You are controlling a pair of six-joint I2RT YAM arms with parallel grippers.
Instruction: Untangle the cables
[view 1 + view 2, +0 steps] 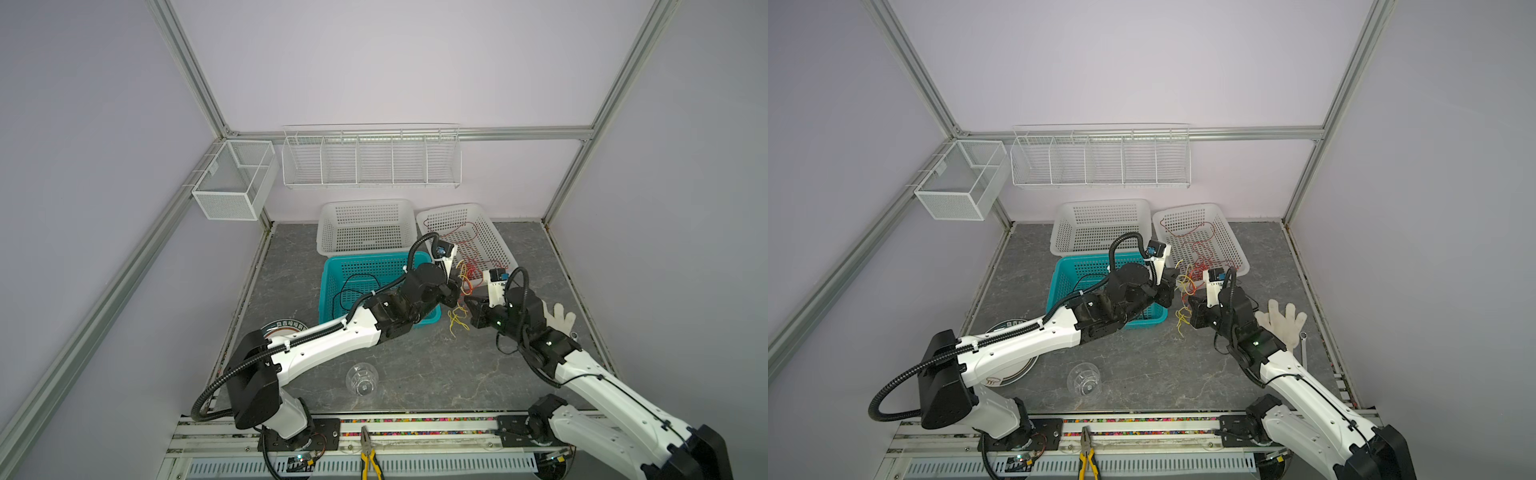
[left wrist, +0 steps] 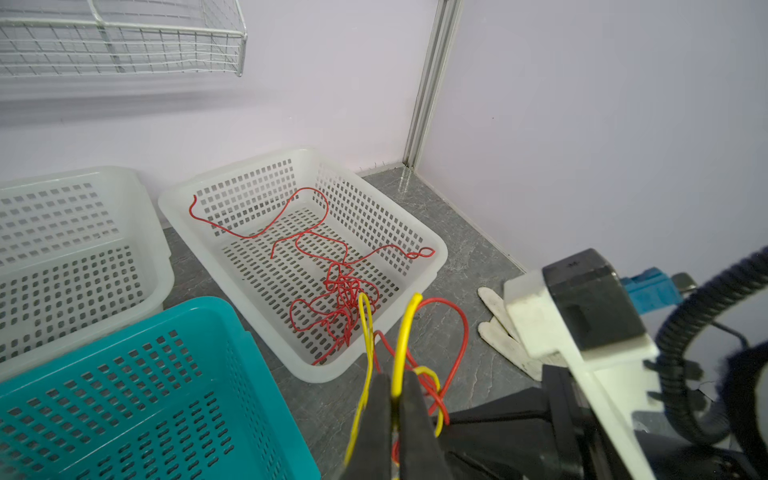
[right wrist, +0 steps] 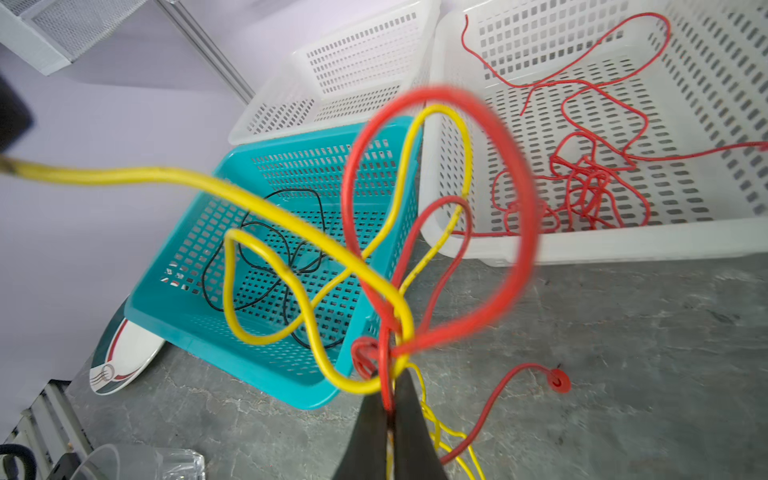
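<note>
Closest to the lens in the right wrist view, the right gripper [image 3: 388, 376] has its fingers pressed together on the red cable [image 3: 521, 195], just below a knot where it twists with the yellow cable [image 3: 291, 216]. Whether a yellow strand is pinched too I cannot tell. The left gripper [image 2: 395, 380] is likewise closed, gripping the yellow cable alone.

Both grips hang close together above the table [image 3: 623, 353], between the teal basket [image 3: 249, 365] and the white basket [image 3: 623, 245]. From the knot the yellow cable runs sideways toward the left gripper. The red cable seems to stay outside the white basket, where another red cable lies snarled. The black cable [image 3: 257, 232] lies apart in the teal basket.

The knot sits between the two grips, nearer the right. The coming pull probably turns on drawing the arms apart along the yellow strand's line, so its loops slide out of the red ones.
</note>
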